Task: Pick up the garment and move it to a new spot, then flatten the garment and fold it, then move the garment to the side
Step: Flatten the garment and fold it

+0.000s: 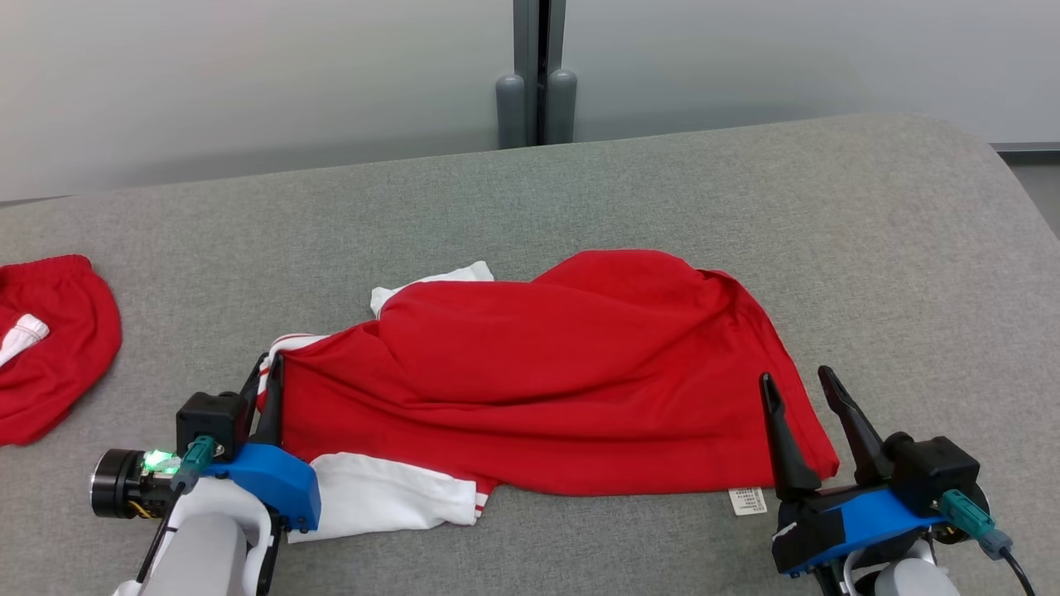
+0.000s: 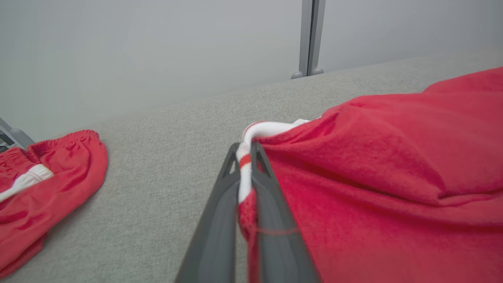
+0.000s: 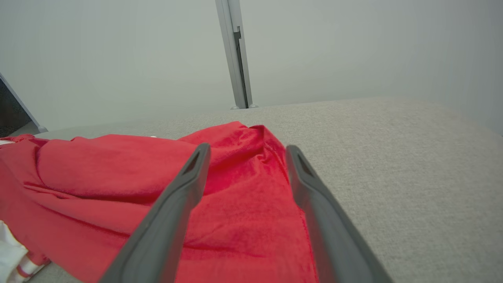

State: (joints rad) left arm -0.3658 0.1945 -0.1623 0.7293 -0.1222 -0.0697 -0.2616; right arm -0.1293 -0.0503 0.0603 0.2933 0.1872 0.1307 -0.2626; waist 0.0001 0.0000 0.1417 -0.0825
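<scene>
- Across the middle of the head view, the garment [image 1: 563, 372] lies rumpled on the grey padded surface [image 1: 662, 190]. It is a red shirt with a white sleeve [image 1: 373, 497] poking out at lower left and a white label [image 1: 747, 501] by its lower right corner.
- At lower left of that view the left gripper [image 1: 269, 377] is clenched on the shirt's left edge. At lower right the right gripper [image 1: 807, 397] stands released, fingers spread over the hem corner and grasping nothing.
- A second red piece [image 1: 58, 348] sits at the far left edge, well apart. Bare surface lies above and to the right of the shirt, though the padding curves away at upper right.
- Centre of the left wrist view: the fingers pinch the striped trim [image 2: 244, 165], white with a red band, and red cloth trails down between them.
- That hold looks thin, perhaps only the rib and not the layers under it. A hard pull could slide the trim out.
- Lifting from this side alone would likely drag the garment into a tighter bunch.
- Lower centre of the right wrist view: the parted fingers bracket the red hem, whose edge runs close along the right-hand finger.
- Closing there might catch only the top layer or miss the edge. Pressing low could dig the tips into the padding.
- Open grey surface fills the right half of this view.
</scene>
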